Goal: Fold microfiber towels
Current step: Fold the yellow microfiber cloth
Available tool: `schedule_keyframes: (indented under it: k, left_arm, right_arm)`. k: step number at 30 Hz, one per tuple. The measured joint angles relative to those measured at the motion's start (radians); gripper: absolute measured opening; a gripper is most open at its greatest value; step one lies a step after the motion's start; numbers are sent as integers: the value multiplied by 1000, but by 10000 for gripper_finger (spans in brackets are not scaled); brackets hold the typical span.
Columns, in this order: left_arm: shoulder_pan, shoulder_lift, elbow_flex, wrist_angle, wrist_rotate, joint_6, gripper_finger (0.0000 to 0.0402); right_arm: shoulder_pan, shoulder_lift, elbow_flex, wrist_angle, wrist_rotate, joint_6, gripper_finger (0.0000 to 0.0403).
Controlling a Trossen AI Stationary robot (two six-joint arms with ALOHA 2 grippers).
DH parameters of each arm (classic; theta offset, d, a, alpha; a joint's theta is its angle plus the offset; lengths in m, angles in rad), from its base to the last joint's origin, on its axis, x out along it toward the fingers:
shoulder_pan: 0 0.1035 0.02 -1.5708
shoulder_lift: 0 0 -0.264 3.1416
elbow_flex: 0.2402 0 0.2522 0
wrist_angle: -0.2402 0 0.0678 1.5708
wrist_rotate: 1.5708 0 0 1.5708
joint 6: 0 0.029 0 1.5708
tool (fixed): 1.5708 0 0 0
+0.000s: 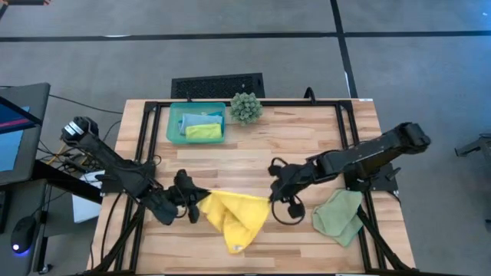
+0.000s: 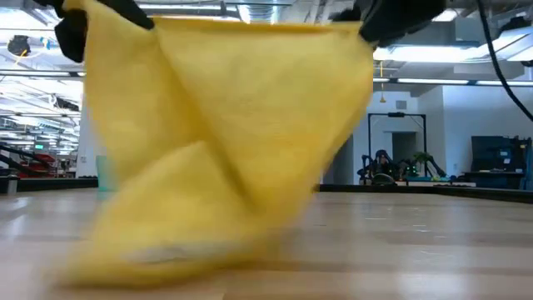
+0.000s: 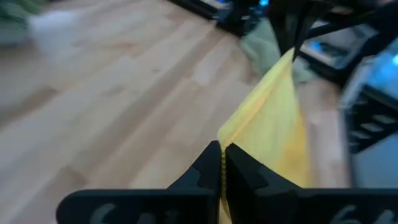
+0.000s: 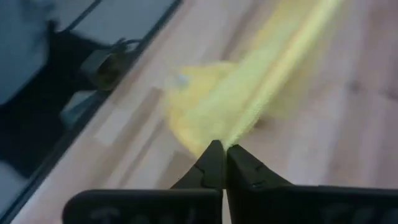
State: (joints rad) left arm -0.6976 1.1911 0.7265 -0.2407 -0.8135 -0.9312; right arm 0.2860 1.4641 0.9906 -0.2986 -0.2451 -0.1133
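The left gripper (image 1: 201, 198) is clamped on one top corner of the yellow towel (image 1: 234, 217), a little left of centre in the lower part of the high view, and the right gripper (image 1: 270, 197) is pinched on the opposite top corner, just right of centre. In both wrist views the dark fingers are seen closed with the yellow hem caught between them. The top edge is stretched between the two arms, while the rest of the cloth hangs down and its lower part rests rumpled on the wooden table (image 1: 307, 146), as the low view shows across most of its frame.

Two towels, a light blue towel (image 1: 201, 120) and a lime green towel (image 1: 203, 132), lie folded in the teal tray (image 1: 173, 124) at upper left of the table, beside the spiky green plant (image 1: 246, 107); these are judged finished. The pale sage towel (image 1: 341, 215) lies crumpled at lower right, untouched by either gripper.

The task is judged to be about half done: the yellow towel is lifted but not yet folded, and the sage towel remains after it.
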Motion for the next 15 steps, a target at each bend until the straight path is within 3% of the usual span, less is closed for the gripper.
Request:
schedule_keyframes:
  k: [5, 9, 11, 15]
  left_arm:
    - [55, 72, -2, -15, -10, 41, 0]
    - [117, 163, -2, -11, 5, 82, 0]
    - [161, 203, -3, 17, 96, 116, 0]
    - [196, 219, -3, 116, 409, 221, 0]
  right_arm:
    - [-36, -47, -103, 31, 209, 176, 39]
    - [-88, -31, -158, 38, 232, 259, 33]
    - [-110, -9, -163, -2, 193, 271, 27]
    - [-82, -11, -163, -18, 8, 244, 17]
